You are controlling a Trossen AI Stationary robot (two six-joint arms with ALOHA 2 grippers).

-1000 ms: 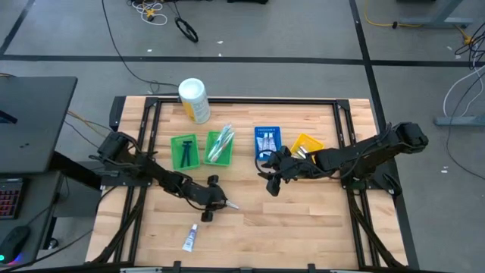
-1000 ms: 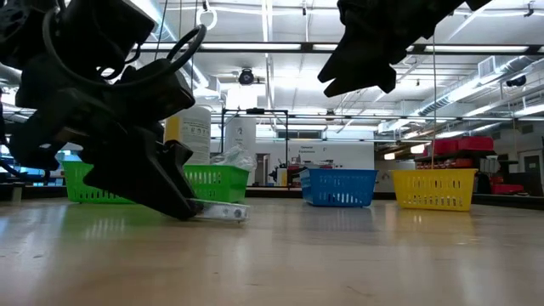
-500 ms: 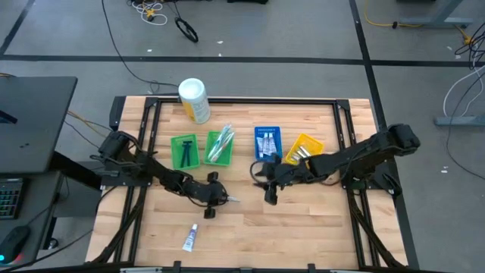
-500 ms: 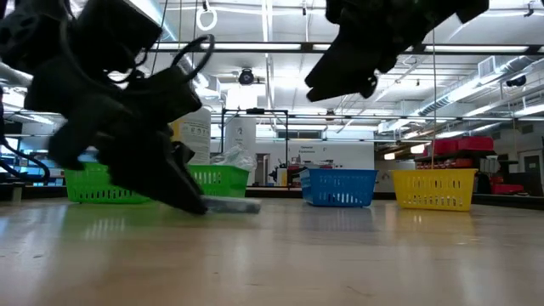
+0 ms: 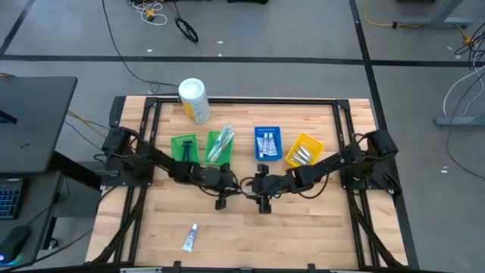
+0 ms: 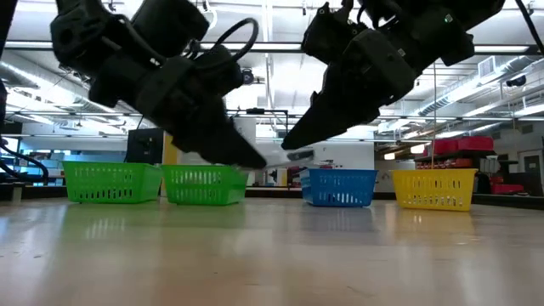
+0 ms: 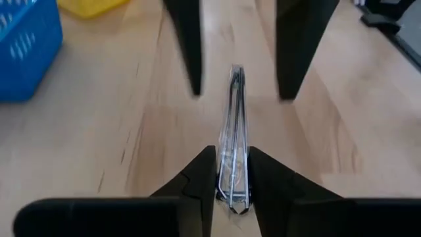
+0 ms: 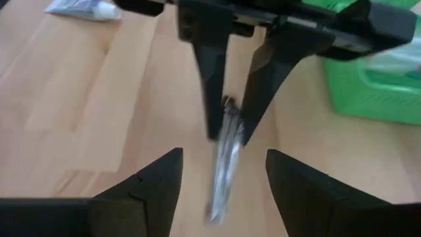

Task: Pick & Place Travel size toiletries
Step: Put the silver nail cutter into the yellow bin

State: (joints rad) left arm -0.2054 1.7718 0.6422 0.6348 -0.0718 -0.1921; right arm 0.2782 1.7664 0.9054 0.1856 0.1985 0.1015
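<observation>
so the silvery wrapped piece (image 7: pixel 235 138) is up off the table (image 5: pixel 303 220), roughly mid-table, pinched flat in the left gripper (image 7: pixel 233 172). its free end pokes out between the right gripper (image 8: pixel 223 181) fingers, which are spread wide on either side and not touching it. a white tube (image 5: pixel 189 239) lies near the front edge. green bins (image 5: pixel 184 151), blue bin (image 5: pixel 267 143) and yellow bin (image 5: pixel 305 149) sit behind.

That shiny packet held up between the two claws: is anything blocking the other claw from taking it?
Nothing visible does. The left gripper pinches one end of the silvery packet; its free end points into the open right gripper, with only air between.
</observation>
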